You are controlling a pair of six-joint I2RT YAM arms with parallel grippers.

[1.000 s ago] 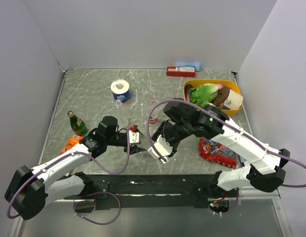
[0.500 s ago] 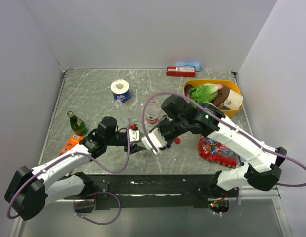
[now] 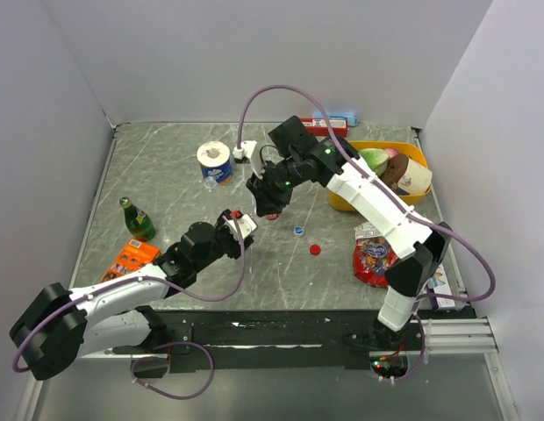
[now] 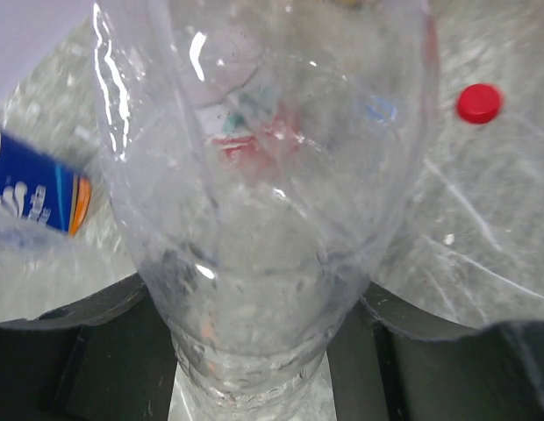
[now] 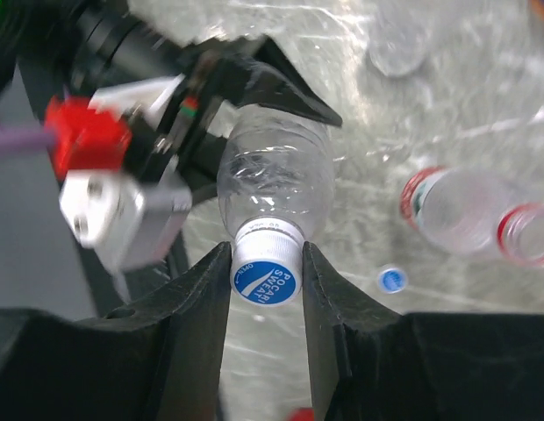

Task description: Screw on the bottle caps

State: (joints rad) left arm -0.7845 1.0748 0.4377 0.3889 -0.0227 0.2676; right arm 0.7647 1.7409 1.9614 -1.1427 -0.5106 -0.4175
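One bottle (image 4: 254, 175) grasped by left claw (image 4: 254, 311) | right claw (image 5: 265, 285) clenched on its blue cap (image 5: 264, 282) | red cap (image 4: 478, 103) loose nearby

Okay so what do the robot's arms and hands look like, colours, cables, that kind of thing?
The left arm and right arm have white links, black joints and a purple cable looping alongside. The left hand is black with a white block and a small red part; the right hand has smooth black fingers.
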